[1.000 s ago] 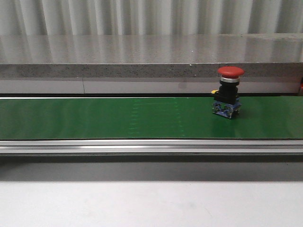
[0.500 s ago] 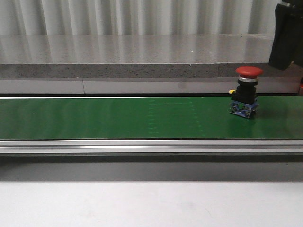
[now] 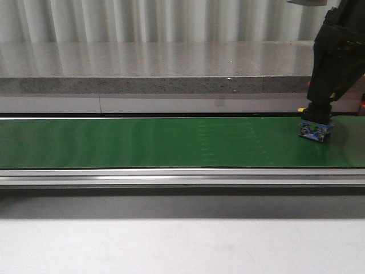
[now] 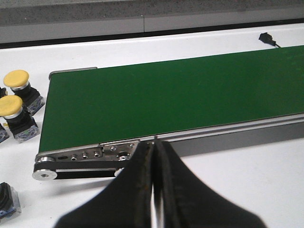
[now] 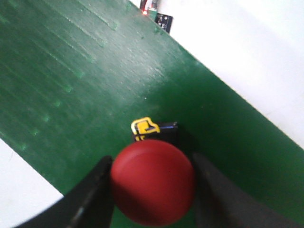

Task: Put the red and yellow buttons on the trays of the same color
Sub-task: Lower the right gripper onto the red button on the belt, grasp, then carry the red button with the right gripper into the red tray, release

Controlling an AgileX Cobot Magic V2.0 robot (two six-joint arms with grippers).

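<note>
The red button [image 5: 153, 183] stands upright on the green conveyor belt [image 3: 142, 142], near its right end; in the front view its blue base [image 3: 315, 130] and black lower body show below the arm. My right gripper [image 5: 152, 162] has its fingers on either side of the red cap, open, very close to it. Two yellow buttons [image 4: 16, 80] [image 4: 10, 106] stand on the white table off the belt's end in the left wrist view. My left gripper [image 4: 154, 148] is shut and empty, over the table beside the belt's rail. No tray is in view.
A grey ledge [image 3: 171, 85] runs behind the belt and a metal rail [image 3: 171, 177] along its front. A dark button body [image 4: 5, 203] lies on the table near the belt's roller end. A small black sensor [image 5: 159, 16] sits beyond the belt.
The red button has ridden the belt to the right. My right arm has come down from the upper right over it, and its fingers now flank the cap.
</note>
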